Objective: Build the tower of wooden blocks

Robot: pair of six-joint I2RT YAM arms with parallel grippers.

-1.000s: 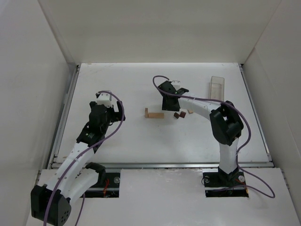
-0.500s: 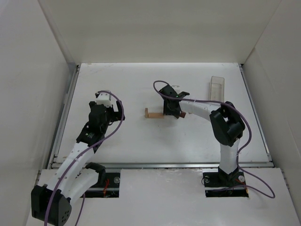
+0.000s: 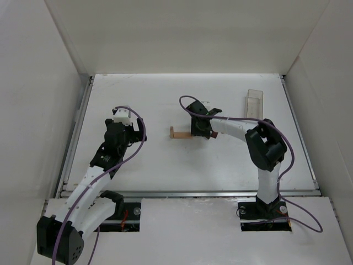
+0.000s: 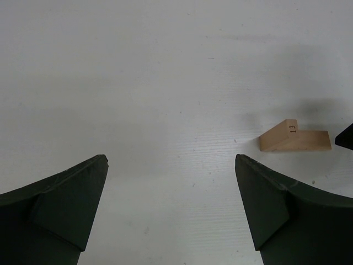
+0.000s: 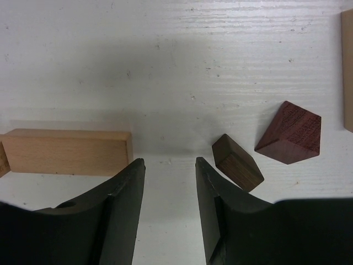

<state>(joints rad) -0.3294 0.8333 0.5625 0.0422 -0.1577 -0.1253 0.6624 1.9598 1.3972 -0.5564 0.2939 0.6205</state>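
Note:
A light tan bar (image 5: 66, 152) lies flat on the table (image 5: 182, 55), with an upright tan piece marked 13 (image 4: 288, 132) at its far left end. In the top view this pair (image 3: 179, 133) sits mid-table. A small dark brown block (image 5: 237, 163) and a reddish-brown roof-shaped piece (image 5: 289, 132) lie just right of my right gripper (image 5: 168, 163). That gripper hangs low over the table between the bar and the dark block, open by a narrow gap with nothing in it. My left gripper (image 4: 171, 160) is wide open and empty, well left of the bar.
A clear plastic box (image 3: 254, 103) stands at the back right. Another tan piece (image 5: 347, 72) shows at the right edge of the right wrist view. White walls enclose the table on three sides. The right arm (image 3: 237, 127) partly hides the dark pieces from above.
My right gripper has moved nearer and down over the dark pieces, next to the tan bar's end, and its jaws have narrowed a little. The left arm has stayed still.

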